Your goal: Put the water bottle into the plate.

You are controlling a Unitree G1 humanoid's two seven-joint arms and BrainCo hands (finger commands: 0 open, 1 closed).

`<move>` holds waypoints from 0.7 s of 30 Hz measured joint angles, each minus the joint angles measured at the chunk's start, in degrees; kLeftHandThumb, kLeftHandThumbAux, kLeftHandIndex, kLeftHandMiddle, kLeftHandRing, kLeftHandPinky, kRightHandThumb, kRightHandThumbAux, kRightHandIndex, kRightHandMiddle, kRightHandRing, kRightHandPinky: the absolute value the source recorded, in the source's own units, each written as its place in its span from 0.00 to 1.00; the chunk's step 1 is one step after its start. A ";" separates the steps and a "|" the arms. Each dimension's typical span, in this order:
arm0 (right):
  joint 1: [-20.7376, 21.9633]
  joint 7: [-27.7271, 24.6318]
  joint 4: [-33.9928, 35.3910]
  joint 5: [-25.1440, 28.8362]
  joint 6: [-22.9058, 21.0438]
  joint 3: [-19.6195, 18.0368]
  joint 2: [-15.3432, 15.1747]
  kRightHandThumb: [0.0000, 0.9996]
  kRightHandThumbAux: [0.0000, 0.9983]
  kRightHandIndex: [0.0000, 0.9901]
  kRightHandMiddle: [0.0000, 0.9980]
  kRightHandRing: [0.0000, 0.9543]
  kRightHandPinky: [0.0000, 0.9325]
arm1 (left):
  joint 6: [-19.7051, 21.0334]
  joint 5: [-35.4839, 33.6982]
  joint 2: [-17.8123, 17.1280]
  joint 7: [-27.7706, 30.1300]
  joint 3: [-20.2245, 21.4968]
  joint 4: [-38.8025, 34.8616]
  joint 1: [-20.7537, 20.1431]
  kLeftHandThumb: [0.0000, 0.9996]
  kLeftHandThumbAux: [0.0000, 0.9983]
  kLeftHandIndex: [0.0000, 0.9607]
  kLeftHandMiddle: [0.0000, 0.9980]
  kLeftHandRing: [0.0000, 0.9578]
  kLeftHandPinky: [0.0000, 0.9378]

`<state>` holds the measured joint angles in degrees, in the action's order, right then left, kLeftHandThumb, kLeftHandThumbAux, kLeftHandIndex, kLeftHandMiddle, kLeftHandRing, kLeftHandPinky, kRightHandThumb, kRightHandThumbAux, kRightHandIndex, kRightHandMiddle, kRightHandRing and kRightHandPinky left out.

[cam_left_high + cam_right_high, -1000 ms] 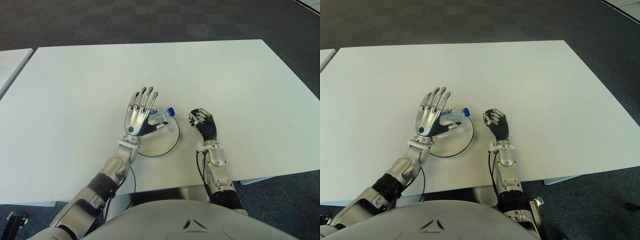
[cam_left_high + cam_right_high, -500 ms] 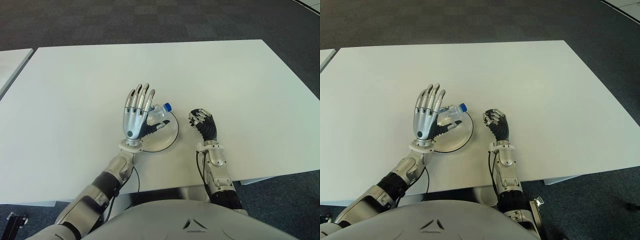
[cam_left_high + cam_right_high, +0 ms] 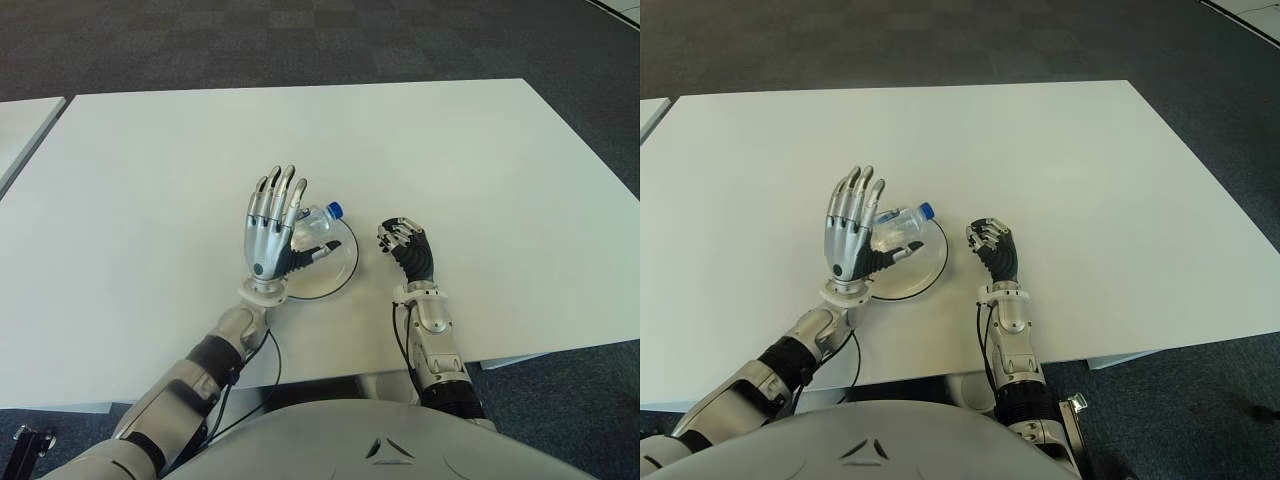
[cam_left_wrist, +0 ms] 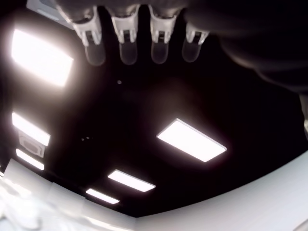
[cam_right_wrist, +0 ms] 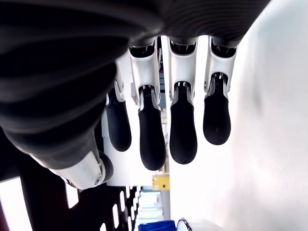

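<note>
The clear water bottle (image 3: 316, 228) with a blue cap (image 3: 335, 210) lies on its side over the far left part of the round plate (image 3: 340, 270), cap pointing away from me. My left hand (image 3: 277, 215) stands upright just left of the bottle, fingers straight and spread, thumb (image 3: 317, 255) out over the plate; part of the bottle is hidden behind it. In the left wrist view the fingers (image 4: 127, 43) point at the ceiling and hold nothing. My right hand (image 3: 400, 238) shows right of the plate, fingers (image 5: 183, 125) curled with nothing in them.
The white table (image 3: 480, 160) stretches wide around the plate. A second white table (image 3: 25, 120) edges in at the far left. A black cable (image 3: 268, 350) hangs by my left forearm at the table's near edge. Dark carpet lies beyond.
My left hand has drawn back left and turned more upright, fingers straightened. The bottle's cap end has shifted slightly away from me. The right hand has not moved.
</note>
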<state>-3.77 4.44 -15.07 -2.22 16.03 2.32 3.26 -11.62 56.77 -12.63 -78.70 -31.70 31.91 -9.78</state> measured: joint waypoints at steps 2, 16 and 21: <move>-0.01 -0.07 0.00 0.01 0.00 0.02 0.00 0.71 0.73 0.44 0.60 0.64 0.66 | -2.85 -2.55 0.19 0.40 1.00 0.17 0.23 0.19 0.44 0.00 0.00 0.00 0.00; -0.18 -0.11 0.60 0.00 -1.07 0.14 -0.01 0.71 0.73 0.44 0.60 0.64 0.67 | -13.95 -21.41 2.94 13.96 11.13 -4.52 6.17 0.11 0.54 0.00 0.00 0.00 0.00; -0.27 -0.12 0.88 0.03 -1.11 0.15 -0.02 0.71 0.73 0.44 0.60 0.64 0.67 | -12.63 -32.81 5.57 24.02 17.90 -7.39 8.75 0.07 0.58 0.00 0.00 0.00 0.00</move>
<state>-4.04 4.32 -14.19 -2.19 14.93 2.47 3.24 -24.25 23.97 -7.06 -54.68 -13.80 24.53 -1.03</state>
